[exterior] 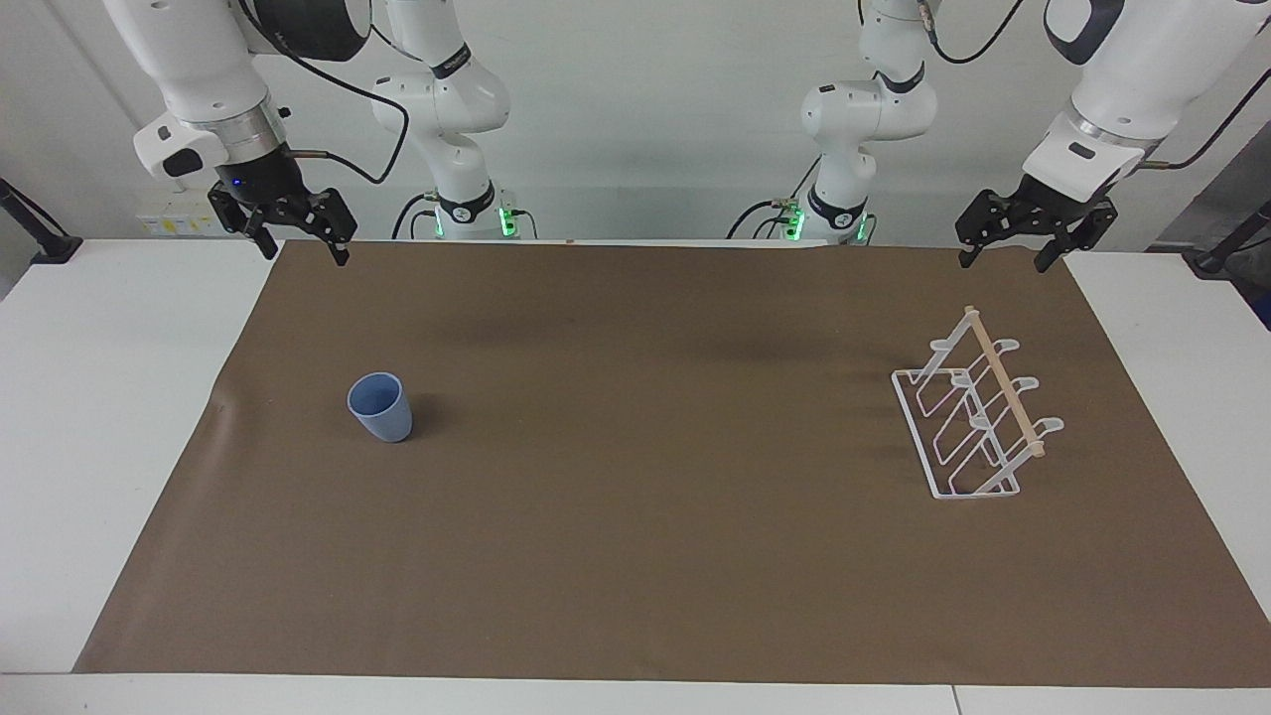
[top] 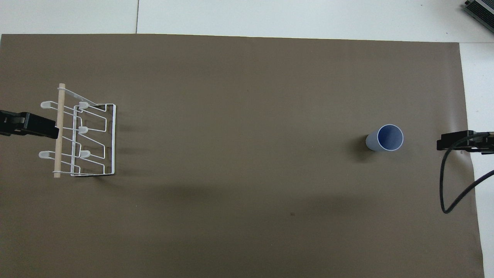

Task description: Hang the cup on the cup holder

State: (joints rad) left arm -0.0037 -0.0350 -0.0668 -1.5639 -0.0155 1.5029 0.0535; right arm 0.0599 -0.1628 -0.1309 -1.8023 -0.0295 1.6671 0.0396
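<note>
The light-blue cup [exterior: 380,407] stands upright, mouth up, on the brown mat toward the right arm's end; it also shows in the overhead view [top: 386,138]. The white wire cup holder [exterior: 978,417] with its wooden dowel stands on the mat toward the left arm's end, and shows in the overhead view too [top: 83,139]. Its prongs are bare. My right gripper [exterior: 305,252] is open and empty, raised over the mat's edge, apart from the cup. My left gripper [exterior: 1004,263] is open and empty, raised over the mat's edge near the cup holder. Both arms wait.
The brown mat [exterior: 635,556] covers most of the white table [exterior: 99,397]. A black cable [top: 455,193] hangs from the right arm over the mat's edge. The grippers' tips show at the sides of the overhead view, left gripper [top: 29,125], right gripper [top: 459,142].
</note>
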